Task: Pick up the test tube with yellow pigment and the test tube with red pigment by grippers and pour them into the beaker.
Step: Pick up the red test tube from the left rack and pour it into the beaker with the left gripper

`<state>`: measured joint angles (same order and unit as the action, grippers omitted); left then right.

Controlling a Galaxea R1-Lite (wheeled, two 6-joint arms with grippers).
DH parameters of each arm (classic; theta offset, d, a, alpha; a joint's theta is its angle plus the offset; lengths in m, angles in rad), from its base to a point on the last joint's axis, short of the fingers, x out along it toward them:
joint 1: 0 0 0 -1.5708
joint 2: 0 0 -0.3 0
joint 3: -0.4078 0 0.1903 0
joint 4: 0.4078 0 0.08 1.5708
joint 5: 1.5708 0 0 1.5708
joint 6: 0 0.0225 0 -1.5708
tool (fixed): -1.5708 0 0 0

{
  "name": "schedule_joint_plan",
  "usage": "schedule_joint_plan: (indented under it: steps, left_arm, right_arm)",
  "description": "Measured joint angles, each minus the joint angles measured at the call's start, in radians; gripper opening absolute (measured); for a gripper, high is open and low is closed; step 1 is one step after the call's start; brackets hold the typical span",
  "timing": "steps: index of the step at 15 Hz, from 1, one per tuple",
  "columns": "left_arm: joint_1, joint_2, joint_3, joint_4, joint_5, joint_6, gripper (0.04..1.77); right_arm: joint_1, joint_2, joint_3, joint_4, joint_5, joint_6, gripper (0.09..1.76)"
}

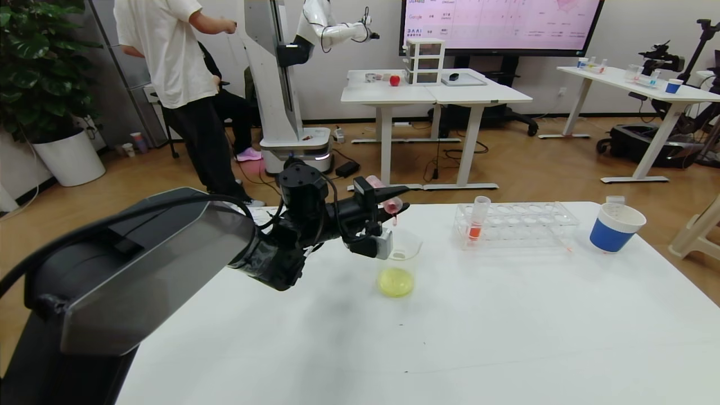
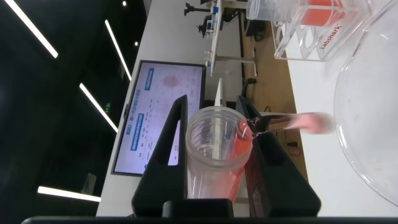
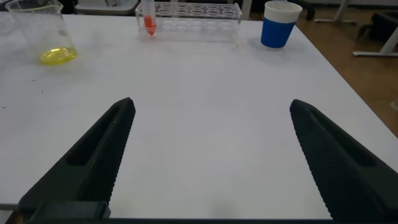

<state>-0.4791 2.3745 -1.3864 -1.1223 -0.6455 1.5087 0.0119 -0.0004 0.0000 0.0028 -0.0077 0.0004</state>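
Left gripper [image 1: 388, 209], frame centre, clamped on the test tube with red pigment [image 1: 384, 198], tipped mouth-down above the beaker [image 1: 398, 263]; right gripper [image 3: 208, 155], fingers spread wide, holding nothing, over bare table [image 1: 506, 326]; beaker holds yellow liquid; rack [image 1: 514, 224], upper right, keeps one orange-red tube [image 1: 478, 219].

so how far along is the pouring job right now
Yellow looks done: the beaker already holds yellow liquid at its bottom. Red is in hand: the left tool is shut on the test tube with red pigment, tipped over the beaker's mouth with red at its rim. Left: emptying the red in. The right tool hangs open over bare table, idle. An orange-red tube stands in the rack.
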Motion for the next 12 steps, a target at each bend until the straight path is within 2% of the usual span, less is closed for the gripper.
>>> schedule_joint_plan:
  steps: [6, 12]
  left_arm:
    - [-0.002, 0.0, 0.005, 0.001, 0.0, 0.081, 0.52]
    - [0.0, 0.0, 0.022, 0.001, -0.005, 0.212, 0.52]
  right_arm:
    - [0.0, 0.0, 0.0, 0.0, 0.0, 0.0, 1.74]
    - [0.0, 0.0, 0.0, 0.0, 0.0, 0.0, 1.74]
